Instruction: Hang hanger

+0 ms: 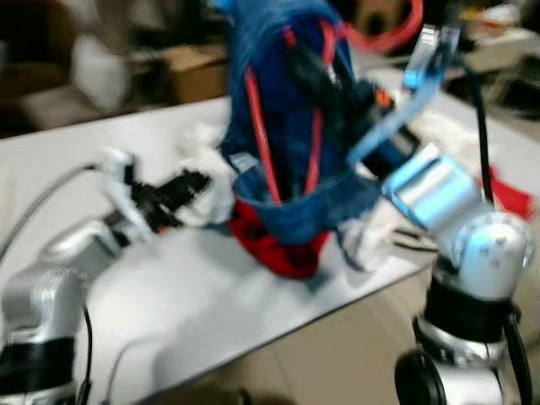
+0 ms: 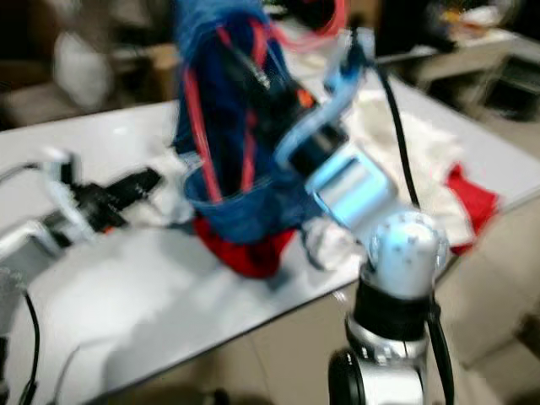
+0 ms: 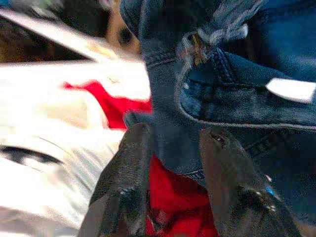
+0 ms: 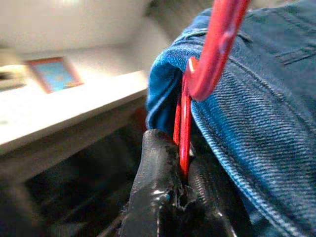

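**Red hanger held aloft with denim above the table**

Your right gripper (image 4: 183, 190) pinches the red hanger (image 4: 217, 47), draped in a blue denim garment (image 1: 287, 110), above the white table (image 1: 169, 304). Your left gripper (image 3: 170, 163), fingers spread, points at the denim's lower edge beside red cloth (image 1: 283, 249). The garment's white label (image 3: 290, 90) is unreadable.

Both arms are silver with rounded, glossy joint housings over black collars, thin black cables looping beside them, the right arm (image 1: 439, 198) tinged blue by reflection, and each ends in long, matte black fingers (image 3: 123, 187) with scuffed tips.
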`<state>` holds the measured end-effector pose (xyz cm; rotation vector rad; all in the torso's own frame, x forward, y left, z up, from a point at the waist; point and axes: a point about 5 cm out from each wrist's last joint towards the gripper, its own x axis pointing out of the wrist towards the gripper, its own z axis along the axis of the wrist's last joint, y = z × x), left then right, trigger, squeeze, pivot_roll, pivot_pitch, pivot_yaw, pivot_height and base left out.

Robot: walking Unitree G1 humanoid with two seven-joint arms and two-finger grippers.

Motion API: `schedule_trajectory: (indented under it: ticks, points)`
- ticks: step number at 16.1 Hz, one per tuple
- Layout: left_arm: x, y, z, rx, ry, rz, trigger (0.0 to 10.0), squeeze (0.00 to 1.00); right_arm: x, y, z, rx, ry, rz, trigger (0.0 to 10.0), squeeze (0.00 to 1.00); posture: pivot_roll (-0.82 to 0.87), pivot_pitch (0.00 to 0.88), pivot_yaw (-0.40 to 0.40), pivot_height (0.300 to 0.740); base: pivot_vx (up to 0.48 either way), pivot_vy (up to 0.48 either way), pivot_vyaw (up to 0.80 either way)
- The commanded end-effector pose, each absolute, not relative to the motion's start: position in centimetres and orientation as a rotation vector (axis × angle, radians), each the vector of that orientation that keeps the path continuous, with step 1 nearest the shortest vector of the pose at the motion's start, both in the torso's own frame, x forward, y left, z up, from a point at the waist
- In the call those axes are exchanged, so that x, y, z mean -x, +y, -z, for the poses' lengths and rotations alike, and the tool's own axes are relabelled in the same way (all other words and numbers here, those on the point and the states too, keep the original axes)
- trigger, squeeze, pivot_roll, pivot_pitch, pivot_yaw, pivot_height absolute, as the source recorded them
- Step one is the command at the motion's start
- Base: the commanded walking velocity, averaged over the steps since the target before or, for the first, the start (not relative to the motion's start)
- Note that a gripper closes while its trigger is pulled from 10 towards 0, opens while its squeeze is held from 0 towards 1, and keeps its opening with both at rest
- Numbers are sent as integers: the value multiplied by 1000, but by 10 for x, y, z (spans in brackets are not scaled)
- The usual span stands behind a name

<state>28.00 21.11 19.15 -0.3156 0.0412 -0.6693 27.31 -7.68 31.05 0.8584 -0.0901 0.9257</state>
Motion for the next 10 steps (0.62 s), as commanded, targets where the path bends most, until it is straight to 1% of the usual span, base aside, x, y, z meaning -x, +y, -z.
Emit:
schedule_trajectory:
  ticks: [1, 3, 6, 8, 10]
  points:
    - [-274, 213, -201, 342, 3, 697, 10000, 1000, -269, -75, -319, -877, -115, -978, 10000, 0, -101, 0, 9, 740, 0, 0, 738]
    - [-264, 218, -208, 380, -18, 755, 10000, 1000, -267, -71, -325, -908, -129, -1027, 10000, 0, -86, 0, 2, 740, 0, 0, 741]
    - [-263, 222, -211, 347, -17, 731, 10000, 1000, -267, -68, -329, -938, -130, -1078, 10000, 0, -73, 0, 0, 740, 0, 0, 733]
    - [-262, 224, -213, 355, -23, 730, 10000, 1000, -268, -67, -330, -957, -120, -1090, 10000, 0, -71, 0, 1, 740, 0, 0, 738]
    - [-257, 222, -217, 351, -23, 758, 10000, 1000, -269, -66, -307, -919, 11, -1048, 10000, 0, -65, 0, 3, 740, 0, 0, 734]
